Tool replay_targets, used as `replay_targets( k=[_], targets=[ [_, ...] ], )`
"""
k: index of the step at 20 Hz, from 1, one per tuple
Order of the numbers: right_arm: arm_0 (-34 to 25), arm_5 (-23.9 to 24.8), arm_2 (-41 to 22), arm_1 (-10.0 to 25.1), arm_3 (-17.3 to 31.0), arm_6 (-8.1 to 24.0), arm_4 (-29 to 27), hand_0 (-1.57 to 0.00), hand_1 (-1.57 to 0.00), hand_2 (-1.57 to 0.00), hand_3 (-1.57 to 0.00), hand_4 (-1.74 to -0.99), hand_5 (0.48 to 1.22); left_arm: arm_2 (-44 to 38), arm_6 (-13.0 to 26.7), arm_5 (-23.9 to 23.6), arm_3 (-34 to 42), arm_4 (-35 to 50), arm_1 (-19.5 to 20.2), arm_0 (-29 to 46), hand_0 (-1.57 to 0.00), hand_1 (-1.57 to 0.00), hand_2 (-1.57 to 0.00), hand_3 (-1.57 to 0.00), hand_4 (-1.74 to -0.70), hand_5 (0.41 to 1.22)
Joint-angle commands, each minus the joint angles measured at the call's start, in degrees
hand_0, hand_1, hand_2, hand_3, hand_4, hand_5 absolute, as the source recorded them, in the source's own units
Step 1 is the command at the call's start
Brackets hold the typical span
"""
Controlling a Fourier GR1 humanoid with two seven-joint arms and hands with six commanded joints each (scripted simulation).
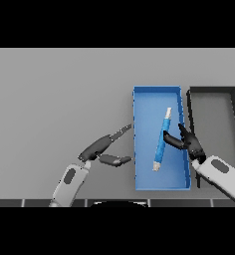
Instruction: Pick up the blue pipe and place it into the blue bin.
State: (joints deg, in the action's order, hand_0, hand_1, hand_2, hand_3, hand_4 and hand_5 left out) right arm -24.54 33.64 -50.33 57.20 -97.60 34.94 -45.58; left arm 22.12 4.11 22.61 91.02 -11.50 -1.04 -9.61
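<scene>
— Where is the blue pipe (161,144)?
— Lying slantwise inside the blue bin (148,179).
— And the hands?
— Right robot hand (188,142) spread wide just beside it; left robot hand (102,149) open over the bench (55,99).

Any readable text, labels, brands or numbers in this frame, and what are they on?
None. No lettering or numbers show on the blue pipe, the blue bin, the black bin, the table, the left hand or the right hand.

Bare grey table (55,99) with sorting bins (139,99)
</scene>
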Motion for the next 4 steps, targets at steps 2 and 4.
replay_targets(
  k=[2,4],
  targets=[
    [-0.16,-1.33,-0.31,0.48,0.13,-0.10,0.30,-0.02,-0.02,-0.02,0.00,-1.084,0.712,-0.25,0.94,-0.12,0.00,0.06,-0.23,-1.06,0.00,0.00,0.00,0.00,-0.93,0.496],
    [-0.08,-1.42,0.04,0.04,0.47,-1.11,0.11,-0.02,-0.02,-0.02,0.00,-1.084,0.714,-0.61,2.50,-0.33,-0.52,0.12,-0.79,-2.59,0.00,0.00,0.00,0.00,-0.93,0.495]
  ],
)
